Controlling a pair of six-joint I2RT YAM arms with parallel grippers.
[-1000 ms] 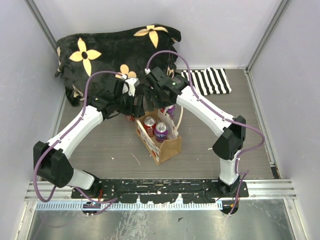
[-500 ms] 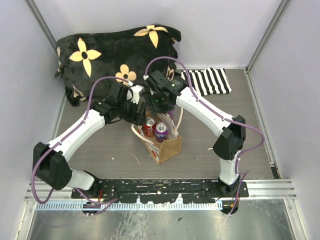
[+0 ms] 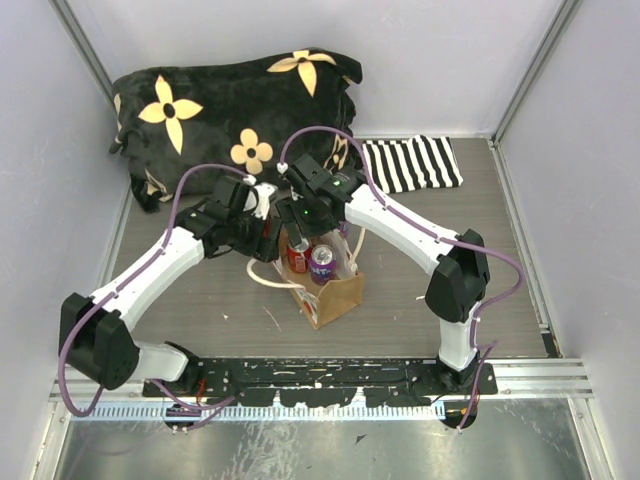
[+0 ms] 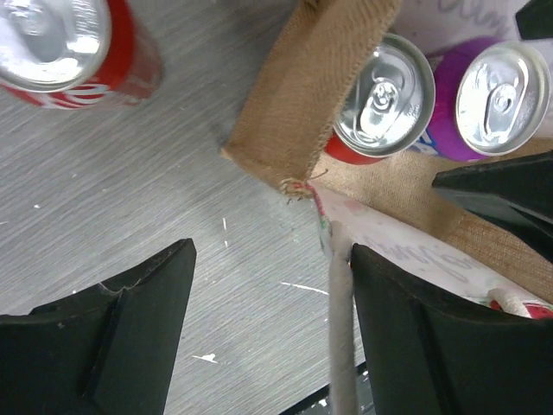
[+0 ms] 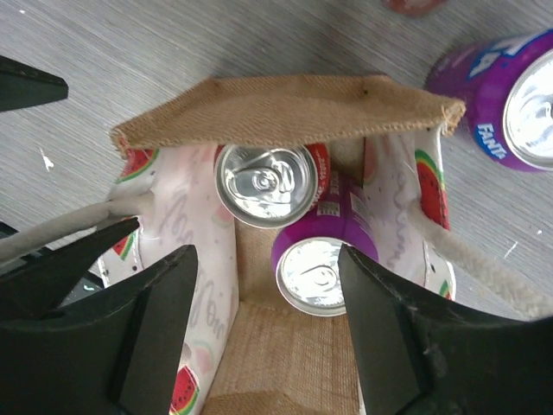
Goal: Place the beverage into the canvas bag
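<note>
The tan canvas bag (image 3: 330,290) stands open mid-table, its wall also showing in the right wrist view (image 5: 285,108) and the left wrist view (image 4: 320,82). Inside it stand a red can (image 5: 266,183) and a purple can (image 5: 324,272), both upright. My right gripper (image 5: 266,255) is open and empty right above the bag's mouth, its fingers to either side of the purple can. My left gripper (image 4: 272,259) is open at the bag's left side, with a cream handle (image 4: 341,337) lying against its right finger (image 4: 432,337).
A red can (image 4: 65,39) stands on the table left of the bag, and a purple Fanta can (image 5: 510,95) behind it. A black flowered blanket (image 3: 230,100) lies at the back left and a striped cloth (image 3: 415,163) at the back right.
Both grippers have moved nearer, toward the bag: the right one now sits over its mouth, the left one at its left side. The left cream handle now loops out to the left.
</note>
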